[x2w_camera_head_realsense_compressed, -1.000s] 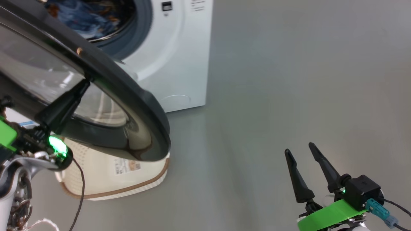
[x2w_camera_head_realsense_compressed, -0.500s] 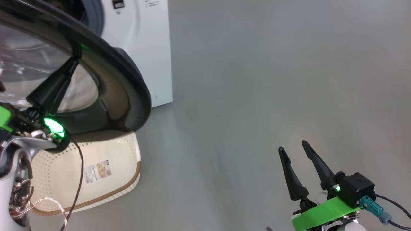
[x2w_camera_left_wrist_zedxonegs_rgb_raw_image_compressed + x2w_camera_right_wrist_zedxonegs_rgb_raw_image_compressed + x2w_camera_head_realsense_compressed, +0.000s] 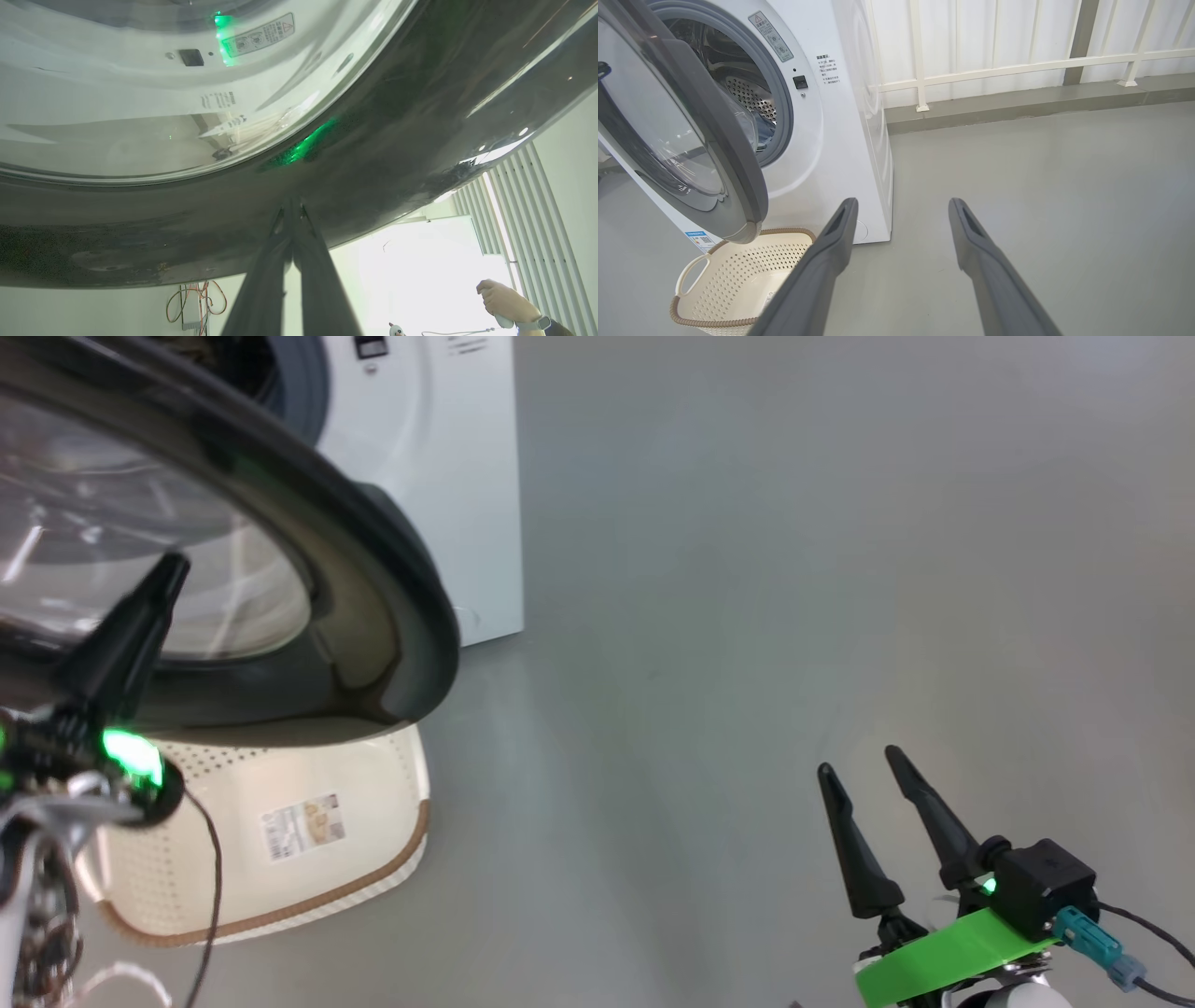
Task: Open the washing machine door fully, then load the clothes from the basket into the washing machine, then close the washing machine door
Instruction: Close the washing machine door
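Black-framed door (image 3: 392,588) stands partly open, swung out from the washer (image 3: 457,476) and hanging over the basket (image 3: 378,775), which sits on the grey floor (image 3: 747,569) with a sticker (image 3: 303,826) inside. Blue clothes (image 3: 765,133) show in the drum behind the door glass. Left gripper (image 3: 292,205) is pinched together, tips clear of the door's dark frame. Right gripper (image 3: 859,761) hovers well apart over bare floor, fingers spread wide, holding nothing.
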